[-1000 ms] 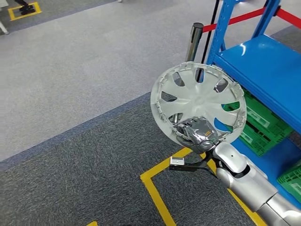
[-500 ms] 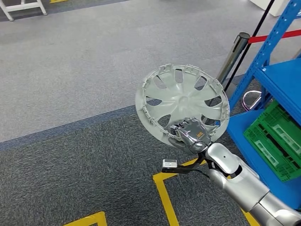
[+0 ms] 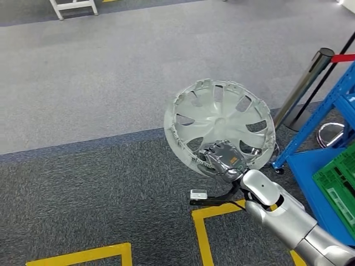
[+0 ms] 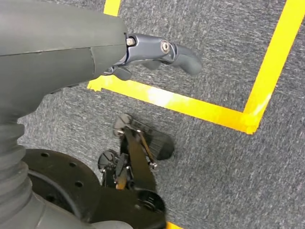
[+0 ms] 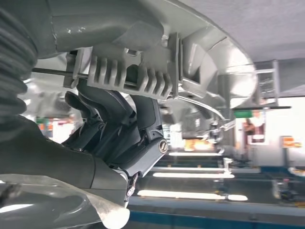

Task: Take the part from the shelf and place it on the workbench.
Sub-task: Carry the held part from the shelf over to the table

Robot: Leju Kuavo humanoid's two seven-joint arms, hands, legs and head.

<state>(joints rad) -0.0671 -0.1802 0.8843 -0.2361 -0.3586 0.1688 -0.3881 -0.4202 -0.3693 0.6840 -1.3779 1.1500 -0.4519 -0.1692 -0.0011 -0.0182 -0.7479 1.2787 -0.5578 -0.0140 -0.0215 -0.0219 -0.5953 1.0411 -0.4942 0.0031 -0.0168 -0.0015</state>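
Note:
The part is a silver wheel cover with spoke cutouts, held up tilted over the carpet at centre right in the head view. My right hand grips its lower rim, the silver arm running off to the lower right. In the right wrist view the dark fingers curl under the ribbed rim of the wheel cover. My left hand hangs over the floor in the left wrist view, fingers stretched out and holding nothing.
A blue shelf frame with a green crate stands at the right edge. Beside it is a steel barrier post with a red belt. Yellow floor tape marks the dark carpet. A white stand's legs show at the far top.
The whole view has swung left: the blue shelf slid to the right edge and more open carpet shows. The wheel cover stays in my right hand's grip.

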